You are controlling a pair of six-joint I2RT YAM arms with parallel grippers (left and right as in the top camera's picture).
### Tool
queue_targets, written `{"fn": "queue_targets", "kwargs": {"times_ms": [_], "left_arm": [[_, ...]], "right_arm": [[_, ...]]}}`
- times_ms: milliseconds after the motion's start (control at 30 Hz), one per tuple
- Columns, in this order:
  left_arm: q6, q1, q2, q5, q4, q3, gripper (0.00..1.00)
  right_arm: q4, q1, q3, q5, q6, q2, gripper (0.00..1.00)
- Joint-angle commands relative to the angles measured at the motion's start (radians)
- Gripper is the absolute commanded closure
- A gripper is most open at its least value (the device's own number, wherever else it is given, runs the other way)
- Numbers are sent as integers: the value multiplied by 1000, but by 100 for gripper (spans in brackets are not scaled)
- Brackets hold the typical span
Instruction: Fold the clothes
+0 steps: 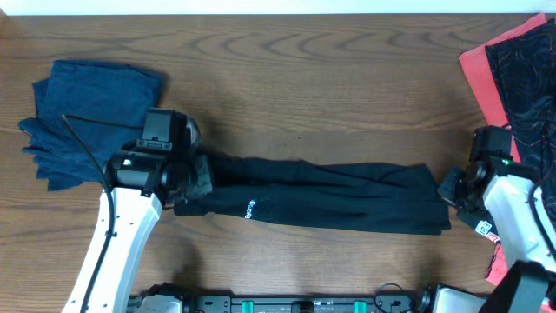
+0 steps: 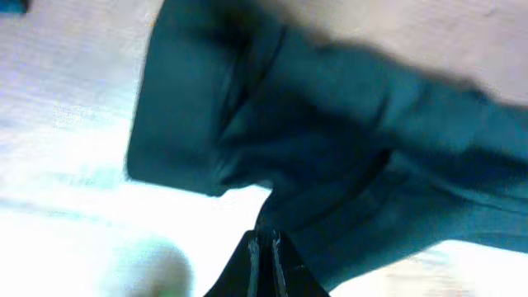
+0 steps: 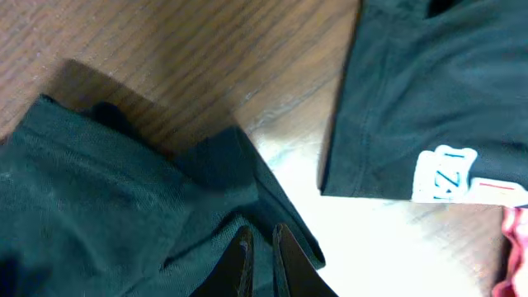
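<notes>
A dark garment (image 1: 330,196) lies stretched in a long band across the front of the wooden table. My left gripper (image 1: 195,178) is shut on its left end, and in the left wrist view the closed fingers (image 2: 266,247) pinch the bunched dark cloth (image 2: 346,140). My right gripper (image 1: 452,187) is shut but empty by its right end. In the right wrist view the closed fingers (image 3: 262,247) are over a folded corner of the cloth (image 3: 107,206).
A folded blue garment (image 1: 87,113) lies at the back left. A red and black pile of clothes (image 1: 517,69) sits at the right edge. The right wrist view shows another dark garment (image 3: 412,91) with a white label (image 3: 445,175).
</notes>
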Motion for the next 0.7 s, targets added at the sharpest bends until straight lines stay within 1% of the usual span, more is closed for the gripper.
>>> {"fn": "queue_targets", "kwargs": {"times_ms": [0,67,100,267,400,567,600,633,667], "left_arm": [[-4,2,-7,-87,-10,3,94],[-5,2,-7,-88,7,3,94],[-5,2,-7,-88,15,3,94],[-5,2,-7,-88,43,3,94],[-5,2,-7,-88,43,3,94],[-5,2,-7,-88,45,3,94],[-5,2,-7,-88,47,3,94],[-11,2,-7,-88,48,3,94],[-19,2,-7,-88,48,3,94]], "right_arm": [[27,-11,-2,-74,-39,35,86],[39,-11,-2,-105,-45,52,78],[41,-11,-2,-109,-45,60,76],[62,-11,-2,-110,-45,66,75],[87,-11,-2,-138,-45,66,68],[122,-11,-2,-190,-59,66,66],[126,-11,-2,-204,-63,66,64],[129,-11,-2,-219,-63,66,59],[129,-11,-2,-226,-64,66,56]]}}
